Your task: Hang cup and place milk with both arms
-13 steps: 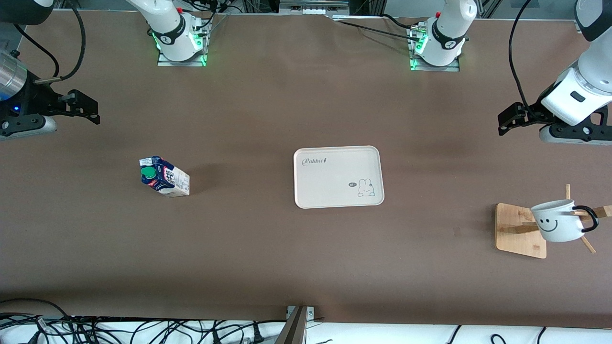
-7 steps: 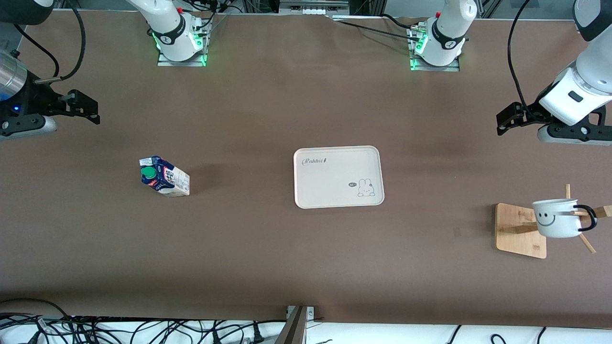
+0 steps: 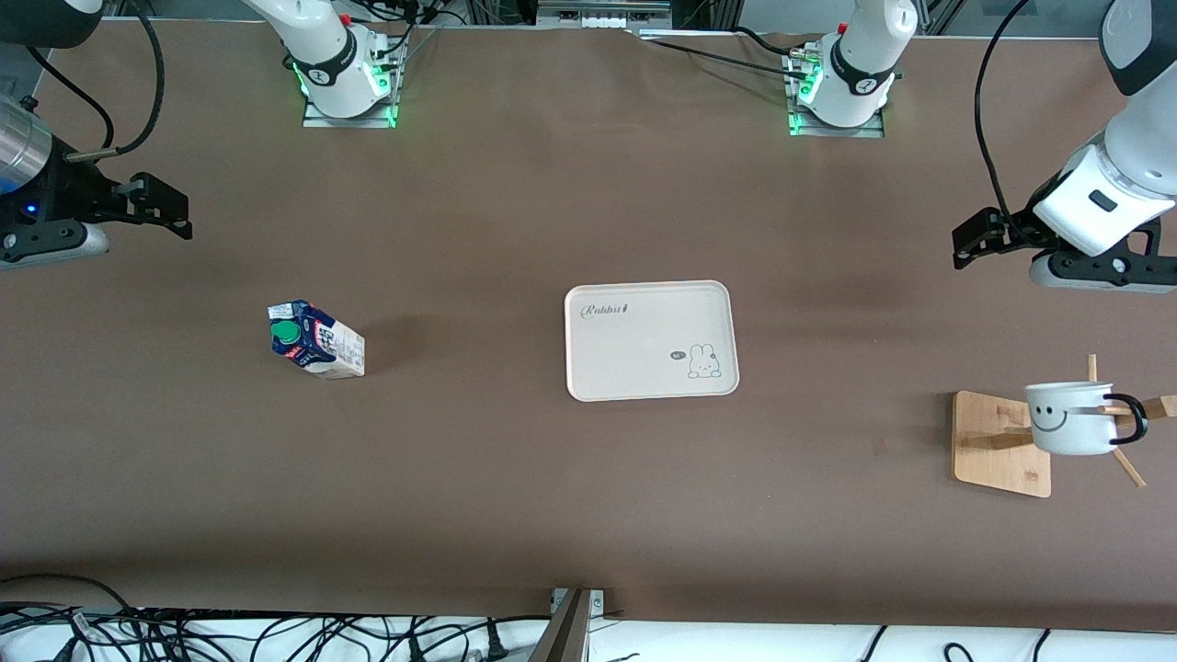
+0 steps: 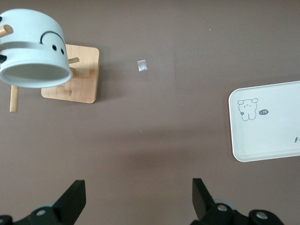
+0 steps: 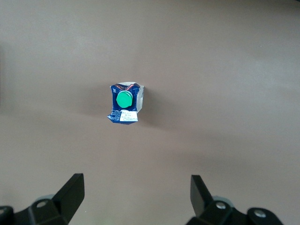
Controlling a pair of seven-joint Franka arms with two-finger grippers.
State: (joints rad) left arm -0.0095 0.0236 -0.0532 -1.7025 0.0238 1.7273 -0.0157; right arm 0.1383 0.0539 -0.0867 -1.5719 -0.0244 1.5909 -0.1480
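The cup hangs by its black loop handle on a peg of the wooden rack, smiley face outward, at the left arm's end of the table, so by the look of it the hanging half is done. That leaves the milk, standing upright with its green cap on top at the right arm's end, well apart from the tray in the middle of the table.

The right gripper hovers above the table with the carton in plain sight below it, fingers spread wide and holding nothing. Next move, as I judge it: come down over the carton, straddle its narrow body squarely, close, lift, and carry it toward the tray, which is the likely spot for it.

The left gripper is up over bare table near the rack, fingers open and empty; it waits clear of the cup.

Room to move looks generous: open brown table all around the carton and along the whole path to the tray. The tray's raised rim needs clearing on the way in. The carton is tall and slim, so an off-centre touch could tip it.
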